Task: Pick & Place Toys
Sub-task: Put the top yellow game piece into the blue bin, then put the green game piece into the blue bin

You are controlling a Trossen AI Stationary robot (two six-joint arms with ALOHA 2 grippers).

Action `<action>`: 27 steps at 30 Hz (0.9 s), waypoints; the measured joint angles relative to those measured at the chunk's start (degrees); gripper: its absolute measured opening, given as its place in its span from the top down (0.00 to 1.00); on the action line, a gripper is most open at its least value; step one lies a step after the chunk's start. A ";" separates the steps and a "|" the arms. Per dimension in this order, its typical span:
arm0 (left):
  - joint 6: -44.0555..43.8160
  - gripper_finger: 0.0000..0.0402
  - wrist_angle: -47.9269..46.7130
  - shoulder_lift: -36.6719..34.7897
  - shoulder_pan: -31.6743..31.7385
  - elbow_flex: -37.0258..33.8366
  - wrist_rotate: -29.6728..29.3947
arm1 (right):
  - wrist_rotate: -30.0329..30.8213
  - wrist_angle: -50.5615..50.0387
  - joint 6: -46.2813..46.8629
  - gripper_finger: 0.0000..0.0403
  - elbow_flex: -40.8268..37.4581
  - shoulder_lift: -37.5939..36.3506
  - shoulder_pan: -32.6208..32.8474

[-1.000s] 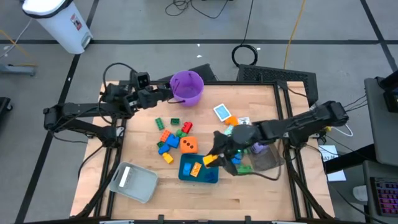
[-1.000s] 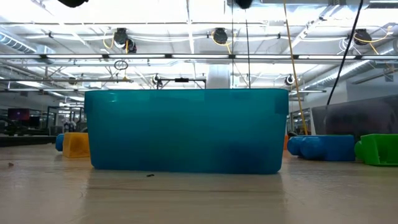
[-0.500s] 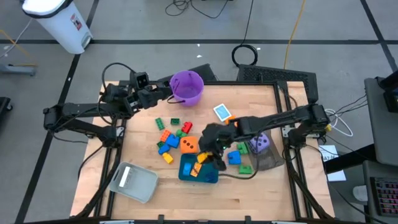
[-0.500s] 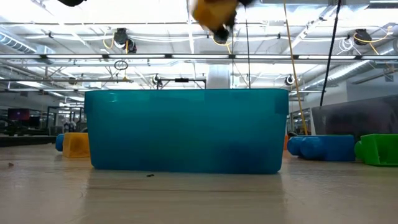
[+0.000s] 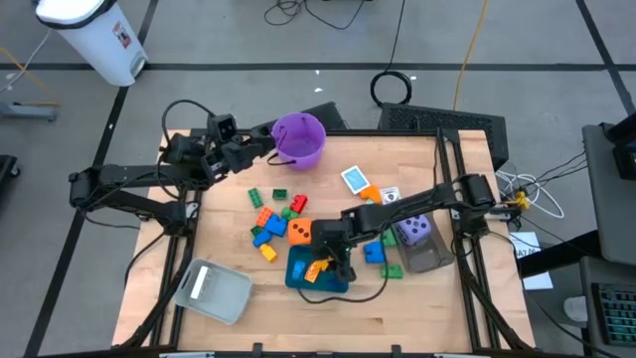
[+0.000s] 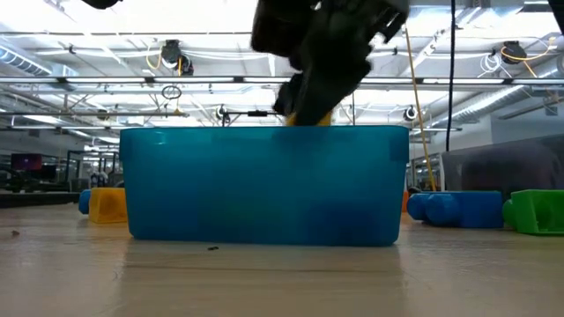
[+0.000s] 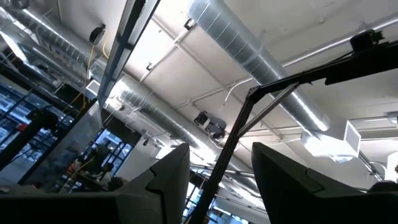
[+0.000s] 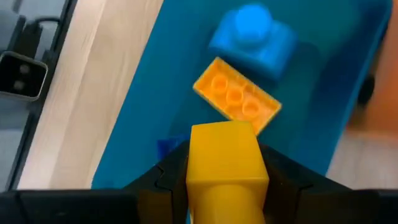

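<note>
Sorting partly done: right tool over the teal tray with a yellow brick, most toys not yet binned.

Near edge: grey tray near-left, holding a pale item I can't identify. Teal tray already has an orange brick and a blue brick. Right tool hangs just above it, pinching a yellow brick, not released. Beyond: loose brick cluster and orange die on the worktop. Purple die sits in the clear tray at right. Cards farther back, unsorted. Far left: left tool idle beside the purple bucket, fingers apart, holding nothing.
</note>
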 joint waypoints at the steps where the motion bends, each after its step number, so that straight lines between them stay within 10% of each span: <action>1: -0.02 0.55 -0.22 0.00 0.00 0.00 0.02 | 0.10 0.83 -0.16 0.67 0.06 0.55 0.00; 27: -1.74 0.55 1.23 0.00 -1.07 0.00 0.92 | 1.87 2.39 2.52 0.44 0.02 -9.23 -4.17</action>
